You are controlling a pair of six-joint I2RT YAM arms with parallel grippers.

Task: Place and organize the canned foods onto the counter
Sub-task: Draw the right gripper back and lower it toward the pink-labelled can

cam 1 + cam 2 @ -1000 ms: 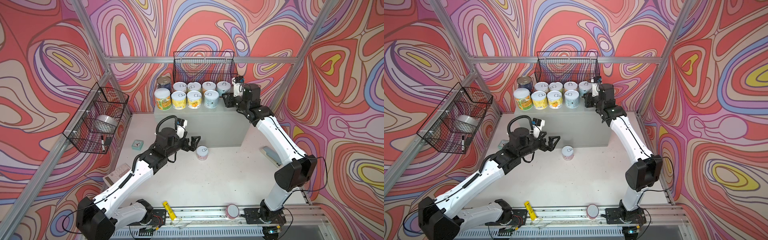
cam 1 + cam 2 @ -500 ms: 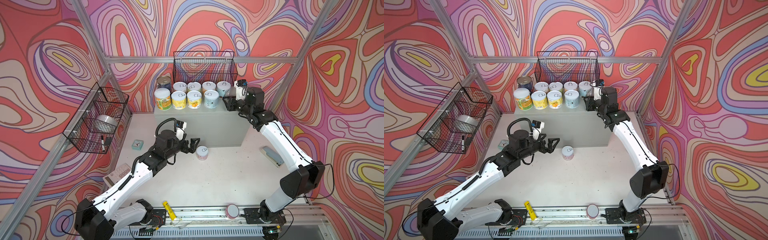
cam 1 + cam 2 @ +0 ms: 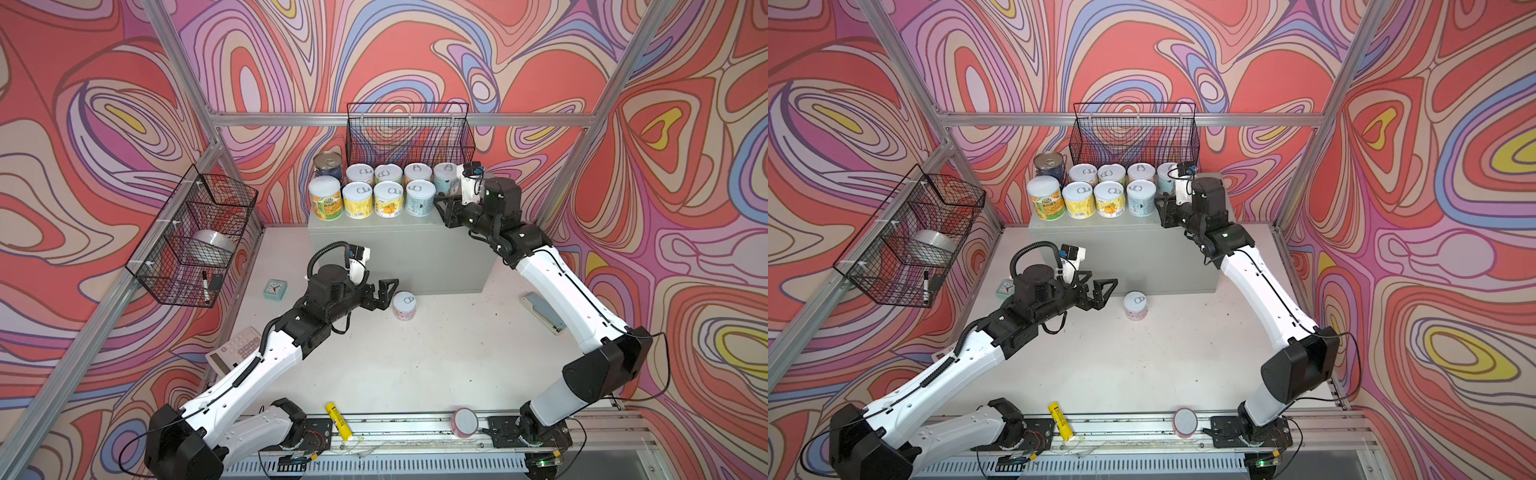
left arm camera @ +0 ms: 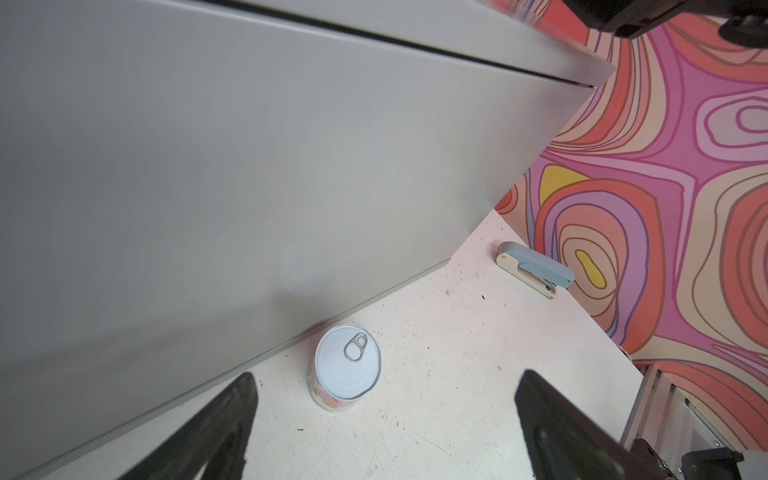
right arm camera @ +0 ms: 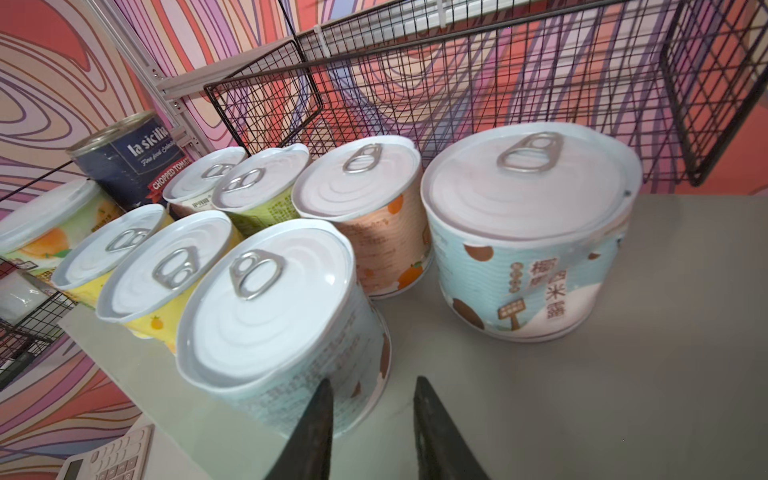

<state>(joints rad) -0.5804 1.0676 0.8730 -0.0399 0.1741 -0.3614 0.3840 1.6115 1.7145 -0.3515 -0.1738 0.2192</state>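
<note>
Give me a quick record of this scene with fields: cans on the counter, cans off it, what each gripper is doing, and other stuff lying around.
cans on counter: nine, in two rows on the grey counter
dark blue can: back row, far left, bare metal top
can off counter: pink-labelled can, upright on the table, close to the counter's front
left gripper: open, beside the pink-labelled can, not touching
right gripper: shut, empty, over the counter top near the light blue cans
other items: stapler, clock, calculator, yellow tube

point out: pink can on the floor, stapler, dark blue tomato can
pink can (image 3: 404,300): top view, on its lid.
stapler (image 4: 534,266): left wrist view, on its blue top.
dark blue tomato can (image 5: 137,164): right wrist view, on its label.
</note>
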